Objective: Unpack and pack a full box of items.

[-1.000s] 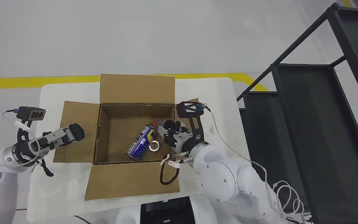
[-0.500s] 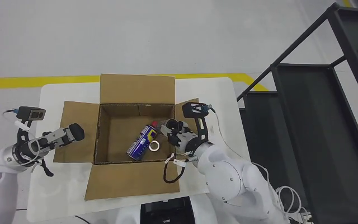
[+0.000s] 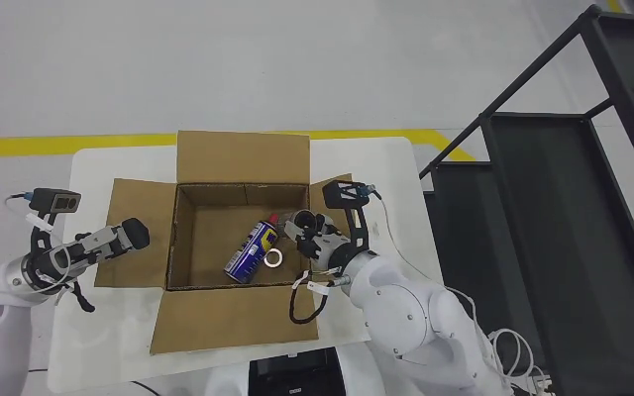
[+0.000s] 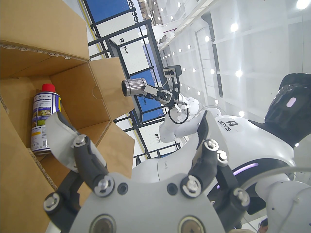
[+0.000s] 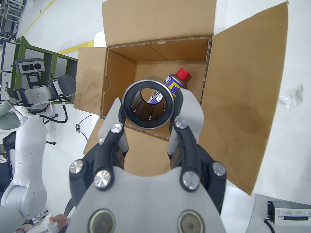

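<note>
An open cardboard box point(image 3: 188, 238) stands mid-table. Inside it lies a blue and yellow spray can point(image 3: 248, 251) with a red cap, a small pale ring point(image 3: 272, 259) beside it. My right gripper point(image 3: 303, 224) is shut on a metal cylinder point(image 3: 297, 217), a hollow sleeve, held above the box's right side. In the right wrist view the metal cylinder point(image 5: 145, 115) sits between the fingers, with the spray can point(image 5: 178, 79) below. My left gripper point(image 3: 134, 234) is open and holds nothing, over the box's left flap. The left wrist view shows the spray can point(image 4: 42, 120) and the metal cylinder point(image 4: 132, 87).
The white table point(image 3: 376, 168) has bare room behind and to the right of the box. A black metal rack point(image 3: 525, 198) stands off its right side. Crumpled clear plastic point(image 5: 291, 95) lies on the table right of the box, and a grey power adapter is off the table, beyond its near edge.
My right gripper shifted slightly to the right with the metal cylinder, then held still. The left arm has not moved.
</note>
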